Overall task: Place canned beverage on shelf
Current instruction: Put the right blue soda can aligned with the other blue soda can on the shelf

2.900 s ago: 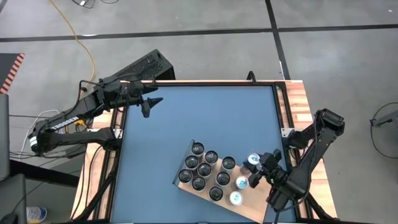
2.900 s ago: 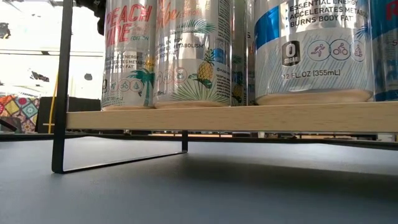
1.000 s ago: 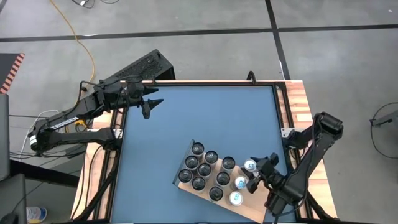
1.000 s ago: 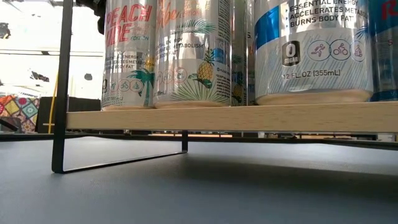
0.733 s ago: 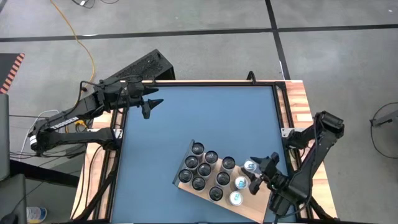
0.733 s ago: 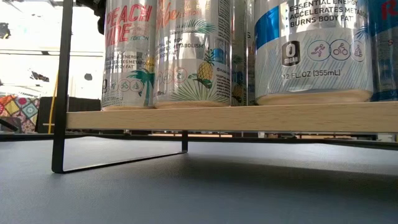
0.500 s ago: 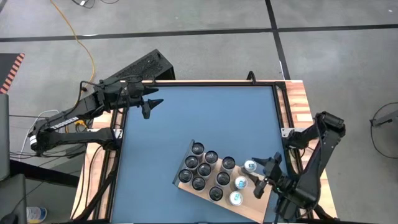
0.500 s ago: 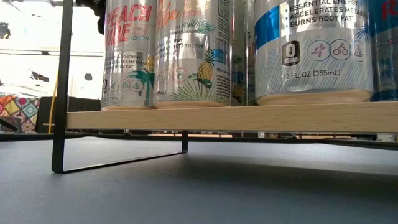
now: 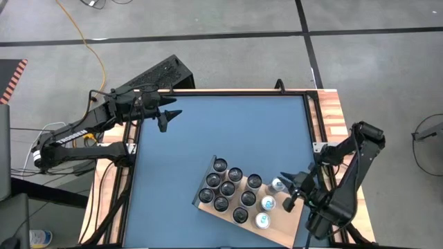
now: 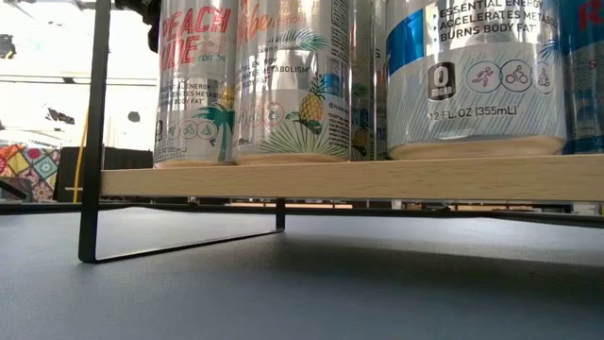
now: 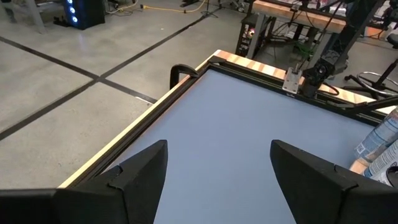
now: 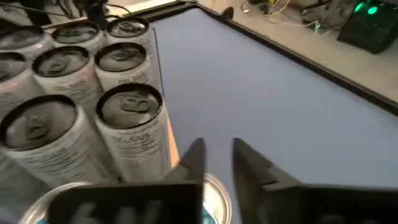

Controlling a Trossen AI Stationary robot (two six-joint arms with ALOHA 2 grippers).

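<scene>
The shelf (image 9: 208, 205), a light-wood board on dark metal legs (image 10: 90, 142), stands on the blue table near its front right. Several cans stand upright on the shelf (image 10: 359, 178), most with dark tops and three with pale tops; the farthest pale can (image 9: 277, 184) is at the shelf's right edge. My right gripper (image 9: 289, 192) hovers just right of that can, shut and holding nothing. In the right wrist view my right gripper (image 12: 217, 149) is above a can top (image 12: 214, 193). My left gripper (image 9: 168, 115) waits open at the far left.
Wooden strips and a dark frame (image 9: 315, 124) edge the table. The blue top (image 9: 228, 131) lies bare from the shelf to the far edge. In the left wrist view, my left gripper (image 11: 217, 162) looks over that bare top, with cans (image 11: 379, 146) at the side.
My right gripper has drawn back from the pale can at the shelf's right edge, going up and toward the table's near right corner, rolling a little. Its fingers, spread wide a second ago, have shut. The can stays standing on the shelf.
</scene>
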